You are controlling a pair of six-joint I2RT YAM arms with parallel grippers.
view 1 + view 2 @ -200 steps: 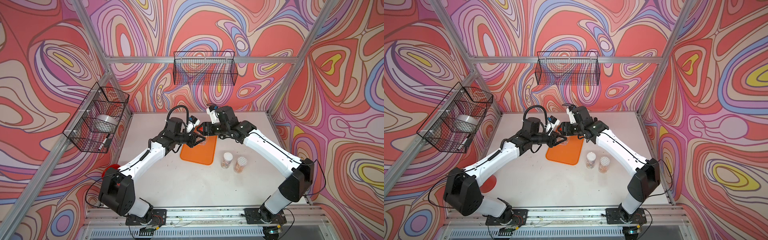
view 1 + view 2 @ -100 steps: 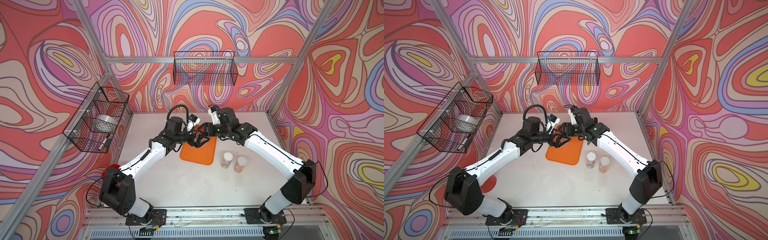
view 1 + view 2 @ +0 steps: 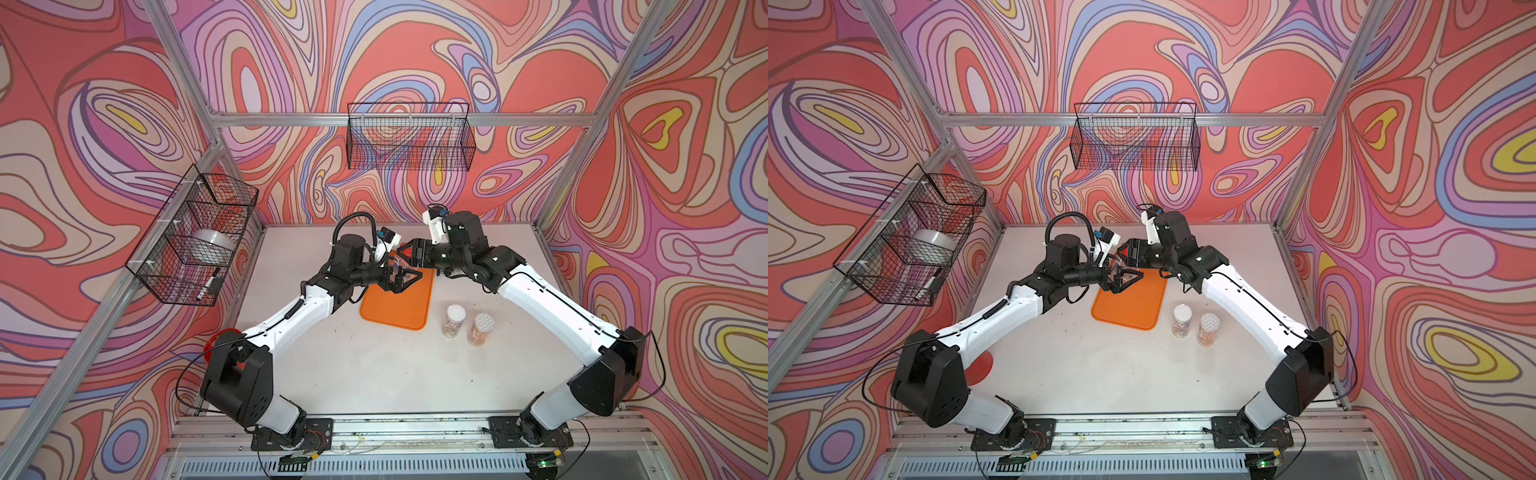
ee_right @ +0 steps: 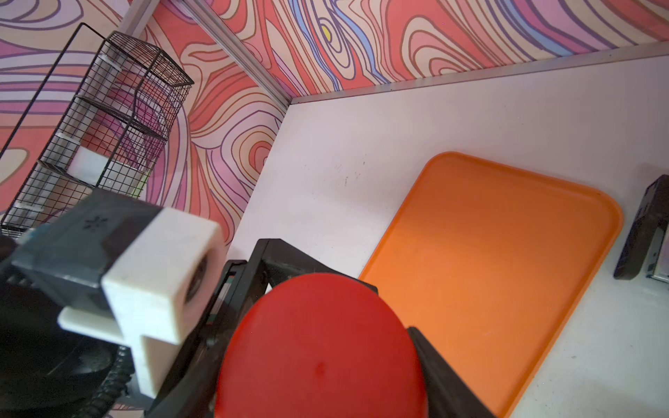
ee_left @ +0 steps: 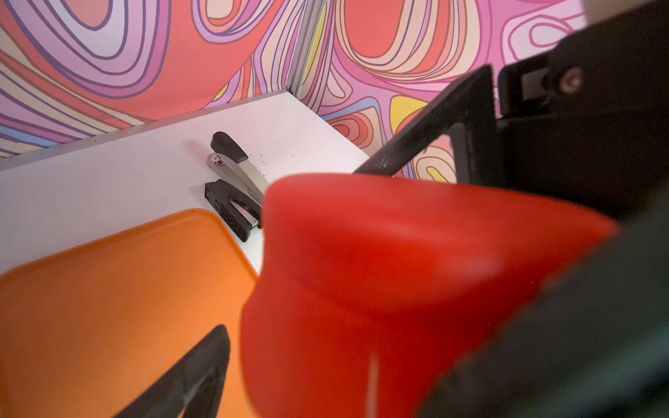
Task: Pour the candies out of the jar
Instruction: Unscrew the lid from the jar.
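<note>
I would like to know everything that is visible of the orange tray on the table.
The orange tray is a flat rectangle with rounded corners and a low raised rim; it looks like plastic. It lies flat on the white table, toward the back middle. Its far end is hidden in both top views; what shows is bare. As far as visible, only the table touches it: a stapler lies close beside one edge and two jars stand near a front corner, all apart.
</note>
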